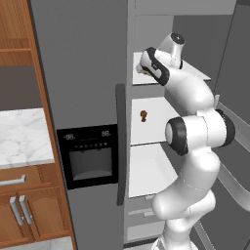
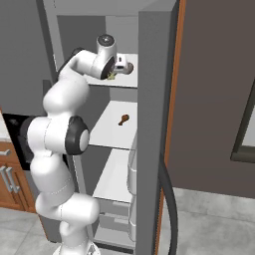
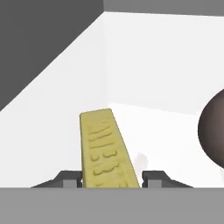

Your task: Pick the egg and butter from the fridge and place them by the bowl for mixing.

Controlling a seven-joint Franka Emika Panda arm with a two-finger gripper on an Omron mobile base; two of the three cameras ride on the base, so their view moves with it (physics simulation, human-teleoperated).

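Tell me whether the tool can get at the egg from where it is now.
Probably not right away: the tool is closed on the butter, so its jaws are occupied. The egg sits just beside it on the same fridge shelf, with nothing between, so it looks reachable once the butter is set down.

Arm raised high, elbow bent, wrist reaching forward at upper-shelf height; gripper point(image 3: 111, 178) jaws closed onto butter point(image 3: 106, 148), one fingertip each side.

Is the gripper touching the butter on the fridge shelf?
Touching. In the hand view the gripper has one dark fingertip against each long side of the butter, with no gap.
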